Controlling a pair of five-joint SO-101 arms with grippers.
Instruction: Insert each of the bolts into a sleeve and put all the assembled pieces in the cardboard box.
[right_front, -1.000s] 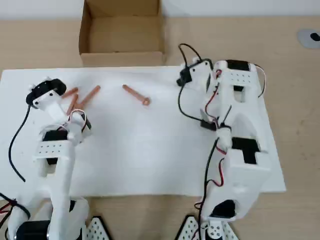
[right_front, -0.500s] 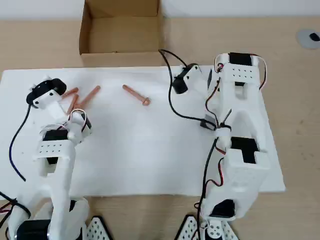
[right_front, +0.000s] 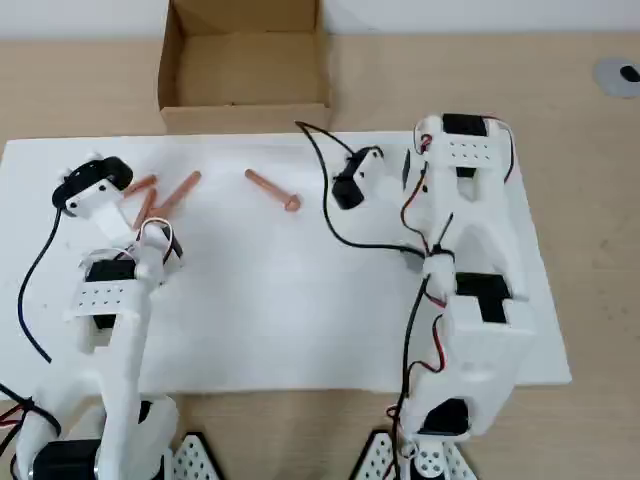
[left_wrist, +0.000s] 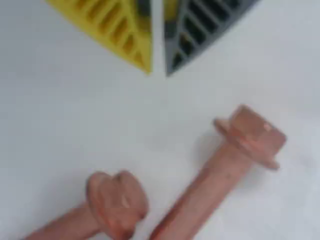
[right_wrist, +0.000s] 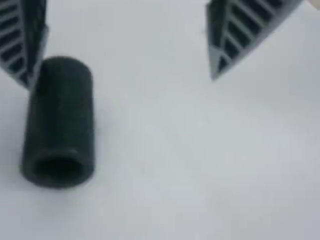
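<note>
My left gripper (left_wrist: 158, 72) is shut, its yellow and grey fingertips almost touching with nothing between them, just above two copper bolts: one bolt (left_wrist: 235, 165) and a second bolt (left_wrist: 110, 207). In the high view these lie in a cluster of three bolts (right_front: 165, 195) by the left arm (right_front: 100, 200). A single bolt (right_front: 272, 188) lies apart, mid-mat. My right gripper (right_wrist: 122, 78) is open wide over the mat. A black sleeve (right_wrist: 57, 130) lies on its side beside one fingertip (right_wrist: 27, 45). The cardboard box (right_front: 172, 60) stands open at the back.
A white mat (right_front: 300, 300) covers the wooden table. The right arm (right_front: 465, 230) leans over the mat's right part, with black cables looping toward the middle. A grey round object (right_front: 620, 75) sits at the far right edge.
The right arm's wrist has swung left and slightly toward the front, with its cable trailing. The left arm and the bolts have kept still.
</note>
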